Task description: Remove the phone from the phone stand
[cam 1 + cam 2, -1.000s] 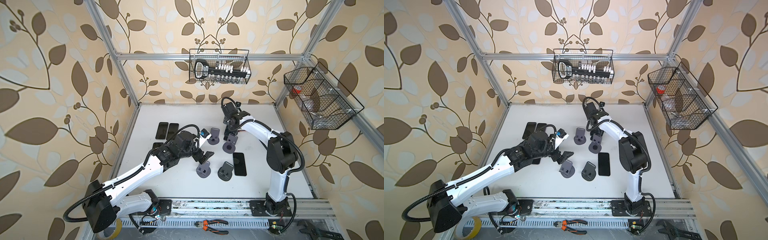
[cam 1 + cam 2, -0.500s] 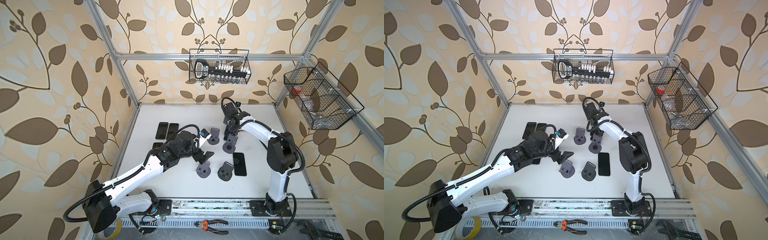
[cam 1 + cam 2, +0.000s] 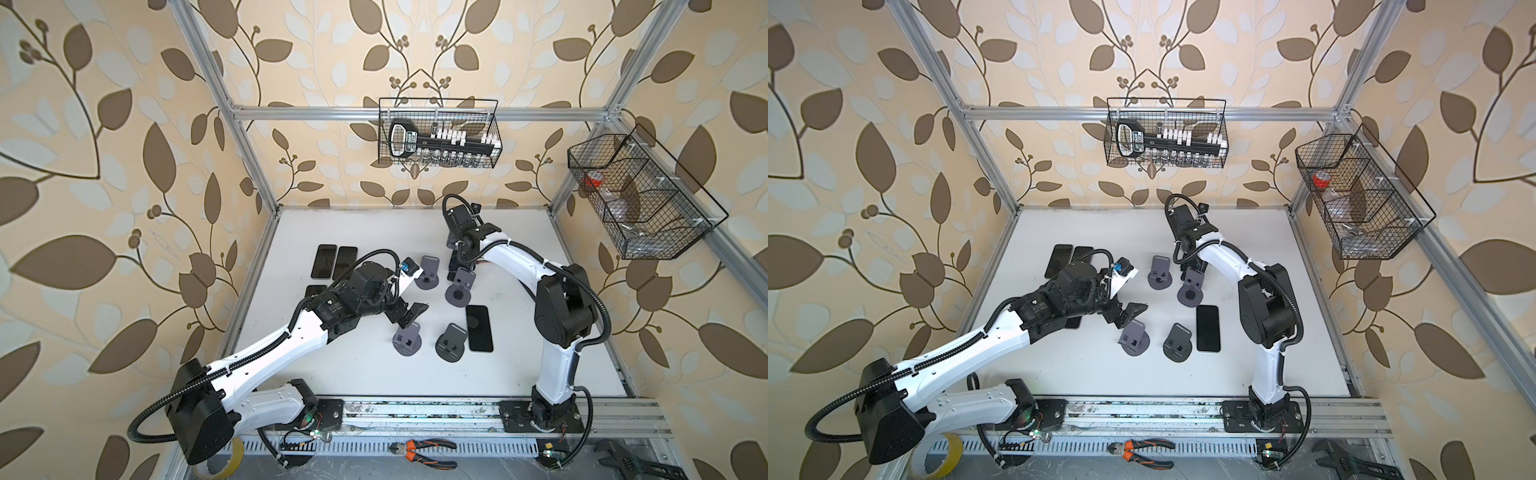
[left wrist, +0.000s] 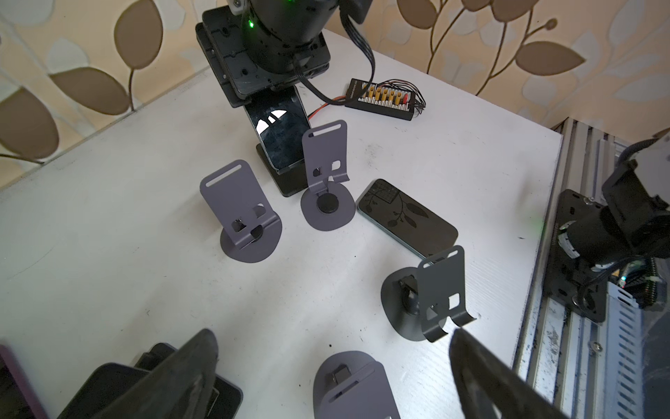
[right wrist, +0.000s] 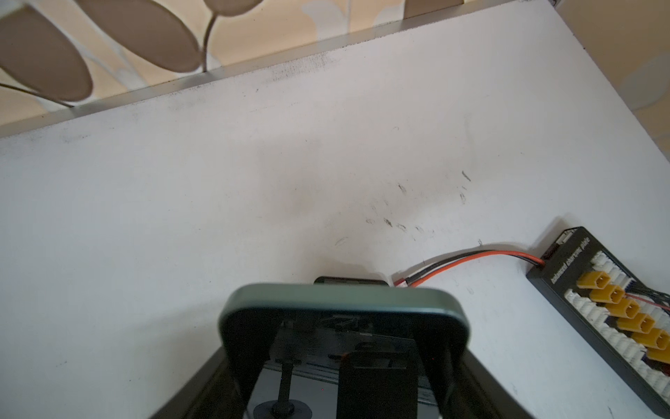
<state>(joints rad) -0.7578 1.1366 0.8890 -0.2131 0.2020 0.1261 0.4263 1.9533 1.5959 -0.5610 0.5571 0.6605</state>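
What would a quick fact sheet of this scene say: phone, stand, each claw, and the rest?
Phone: leaning in the black stand
Right gripper: closed on the phone's sides
Left gripper: open, empty, well above the table
Grey stands: four, all empty
Loose phone: lying flat on the table

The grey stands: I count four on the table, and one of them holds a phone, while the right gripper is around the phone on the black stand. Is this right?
No: all four grey stands are empty, as the left wrist view shows. The rest is right: the right gripper is around the phone on the black stand.
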